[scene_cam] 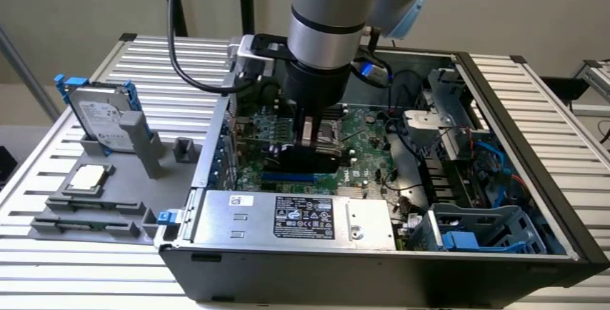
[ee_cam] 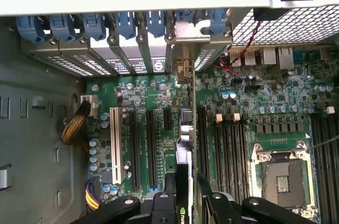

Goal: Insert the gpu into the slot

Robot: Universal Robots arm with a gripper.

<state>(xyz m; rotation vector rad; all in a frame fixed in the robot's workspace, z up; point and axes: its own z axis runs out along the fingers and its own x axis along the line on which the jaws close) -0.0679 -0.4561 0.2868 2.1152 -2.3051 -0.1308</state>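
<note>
Gripper clamped on the gpu, right over the blue slot.
The gripper [scene_cam: 313, 141] is closed narrow on the gpu [scene_cam: 310, 160], which stands on edge between its fingers [ee_cam: 168, 195] and reaches out ahead of them toward the back wall of the case [scene_cam: 381, 267]. Just under the card's lower edge lies the slot [scene_cam: 284, 178]; whether the two touch I cannot tell. Farther out on the motherboard [scene_cam: 367, 135], to one side of the gripper, sits the processor socket [ee_cam: 283, 179].
</note>
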